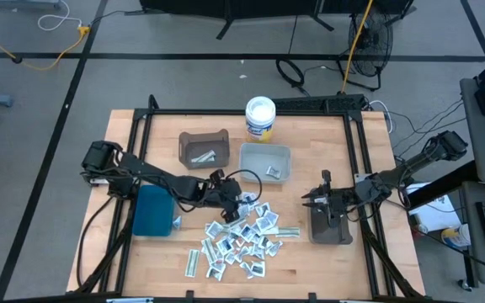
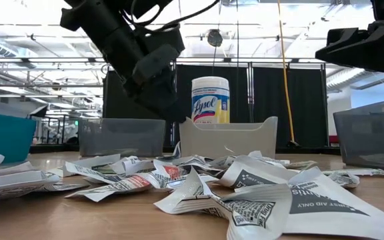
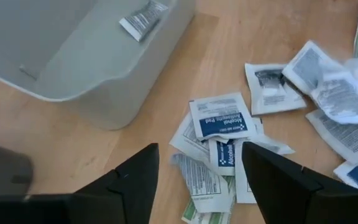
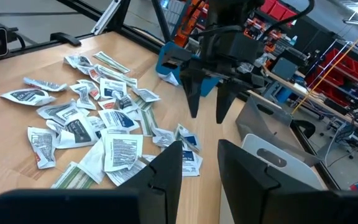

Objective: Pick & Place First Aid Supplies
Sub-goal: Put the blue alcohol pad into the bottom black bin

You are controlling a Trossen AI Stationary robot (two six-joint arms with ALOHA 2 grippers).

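The first aid supplies [image 1: 242, 236], small white and silvery packets with blue, green or red print, lie in a loose pile on the wooden table [image 1: 327, 269]. My left gripper [image 3: 197, 152] stands open just above the pile's far left edge, pointing slantwise down. Below its fingers lie a blue-printed pad packet [image 3: 221, 118] and a few overlapping ones. In the right wrist view the left gripper [image 4: 207, 115] has nothing between its fingers. My right gripper [image 4: 199, 144] waits open and level above the dark grey bin [image 1: 331, 225] at the right.
A light grey bin [image 1: 265, 162] with a packet in it [image 3: 143, 18] stands just beyond the pile. A brown bin [image 1: 204, 147] with packets stands to its left, a teal bin [image 1: 153, 210] left of the pile. A white tub [image 1: 260, 118] stands at the far edge.
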